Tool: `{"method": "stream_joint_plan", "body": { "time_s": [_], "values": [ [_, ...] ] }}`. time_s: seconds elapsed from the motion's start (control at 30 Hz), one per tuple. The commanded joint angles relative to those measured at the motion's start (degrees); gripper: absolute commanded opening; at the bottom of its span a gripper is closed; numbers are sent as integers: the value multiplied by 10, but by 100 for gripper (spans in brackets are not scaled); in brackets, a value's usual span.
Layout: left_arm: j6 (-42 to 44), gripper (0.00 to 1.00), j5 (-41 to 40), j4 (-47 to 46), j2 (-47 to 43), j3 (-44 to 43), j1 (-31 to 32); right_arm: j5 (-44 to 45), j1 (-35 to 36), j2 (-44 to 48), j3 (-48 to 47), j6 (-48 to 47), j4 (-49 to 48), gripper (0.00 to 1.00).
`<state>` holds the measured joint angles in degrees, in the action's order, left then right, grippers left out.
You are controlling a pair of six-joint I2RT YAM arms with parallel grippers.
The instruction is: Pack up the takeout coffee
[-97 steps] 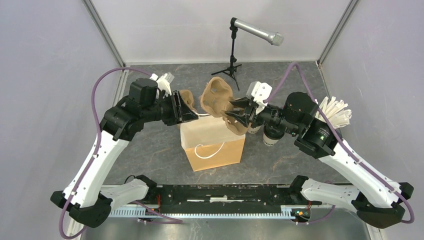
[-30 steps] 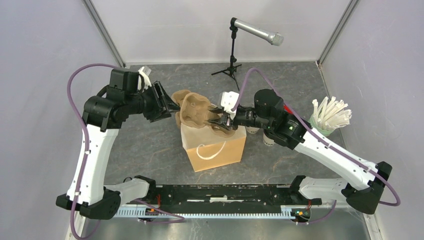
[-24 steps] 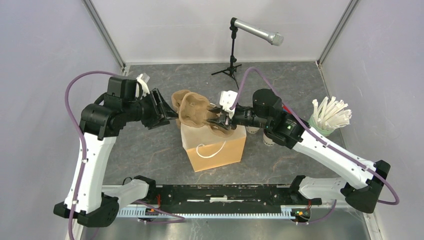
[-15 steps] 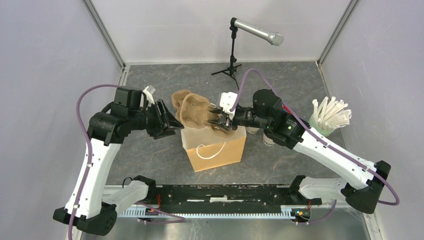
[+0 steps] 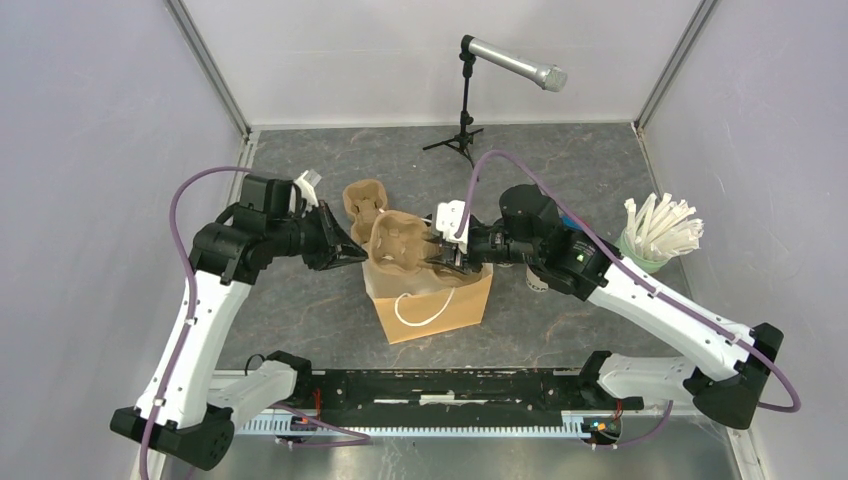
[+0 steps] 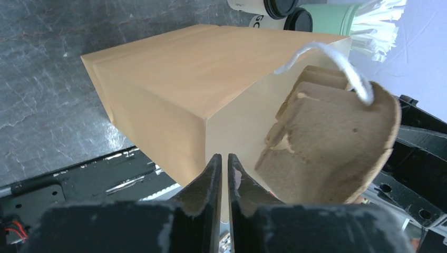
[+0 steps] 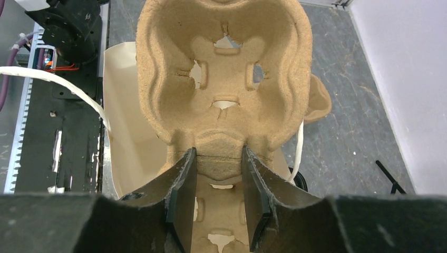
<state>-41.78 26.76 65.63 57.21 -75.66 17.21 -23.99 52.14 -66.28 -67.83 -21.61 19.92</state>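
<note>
My right gripper is shut on a brown cardboard cup carrier and holds it tilted in the mouth of the brown paper bag. In the right wrist view its fingers clamp the carrier's narrow middle over the open bag. My left gripper is shut empty beside the bag's left rim; the left wrist view shows the paper beyond the jaws. The white coffee cups with black lids stand to the right of the bag, mostly hidden under my right arm in the top view.
A second cup carrier lies on the table behind the bag. A pale green cup of white straws stands at the right. A microphone stand is at the back. The bag's white cord handles hang loose.
My left gripper left the second carrier on the table, dropped beside the bag's left rim and shut empty. My right gripper lowered its carrier into the bag's mouth.
</note>
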Motion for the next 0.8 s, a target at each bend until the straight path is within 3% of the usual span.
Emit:
{"method": "stream_joint_plan", "body": {
  "time_s": [0.0,0.1,0.37,0.53,0.63,0.77],
  "values": [
    [41,9,20,-48,11,0,-2,-12,3,-7,-36,-12,41,39],
    [52,3,26,-55,22,-5,-2,-11,5,-5,-43,-4,54,39],
    [59,3,27,-58,46,-39,-2,16,26,-15,-61,-5,102,39],
    [56,28,-42,15,60,-98,-2,36,29,-28,-73,-27,135,40],
    [58,34,-67,43,60,-113,-2,42,29,-36,-77,-32,153,40],
    [50,39,-35,37,58,-96,-2,48,29,-44,-77,-36,165,40]
  ]
}}
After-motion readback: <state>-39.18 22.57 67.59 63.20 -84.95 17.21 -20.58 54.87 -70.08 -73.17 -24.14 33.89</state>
